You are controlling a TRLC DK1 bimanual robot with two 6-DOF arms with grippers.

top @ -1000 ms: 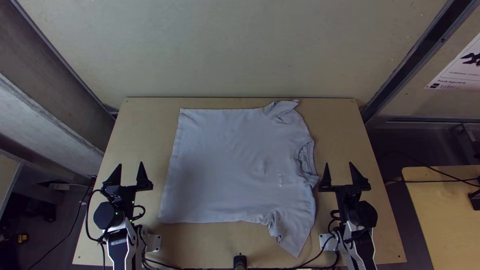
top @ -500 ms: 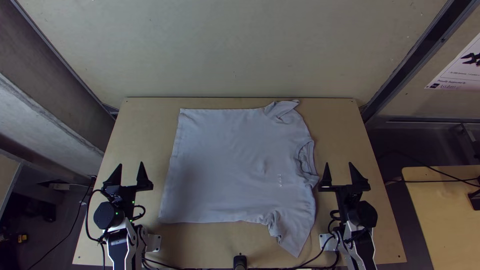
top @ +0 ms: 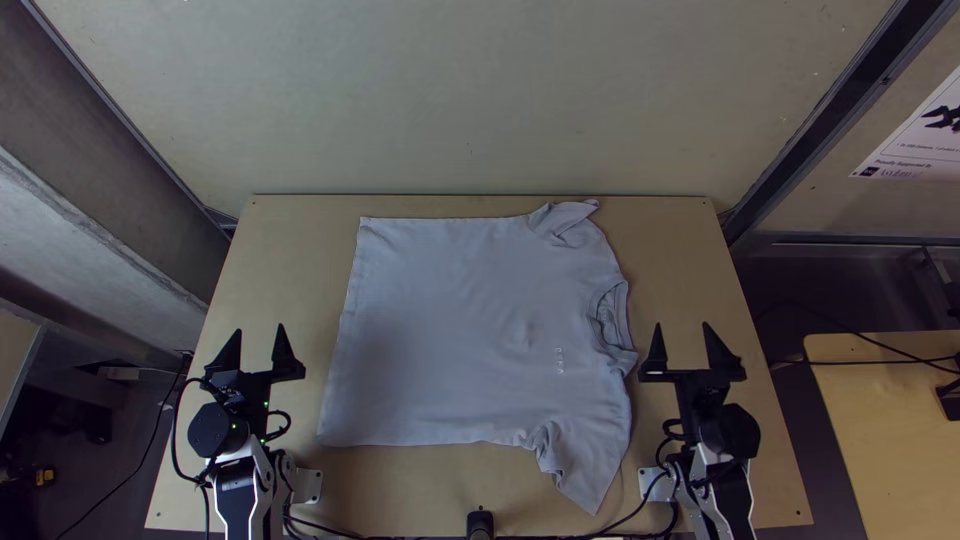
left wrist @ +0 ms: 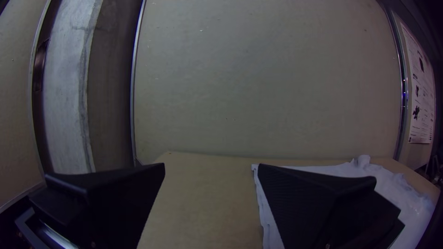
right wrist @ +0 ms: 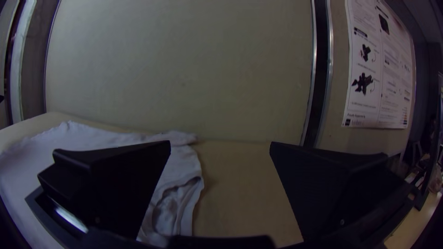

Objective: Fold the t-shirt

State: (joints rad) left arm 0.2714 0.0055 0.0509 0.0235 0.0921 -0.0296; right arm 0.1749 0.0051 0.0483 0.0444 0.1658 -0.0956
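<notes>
Pale tee point(top: 450, 320), prob. cotton, flat, sleeve rumpled; L pincer point(top: 260, 330) & R pincer point(top: 682, 325) spread.

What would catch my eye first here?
Probably the pale t-shirt, spread across the middle of the wooden table, its neckline toward the right arm's side. Then the two black end effectors with open, pointed fingers: the left one beside the hem, the right one beside the neckline.
</notes>
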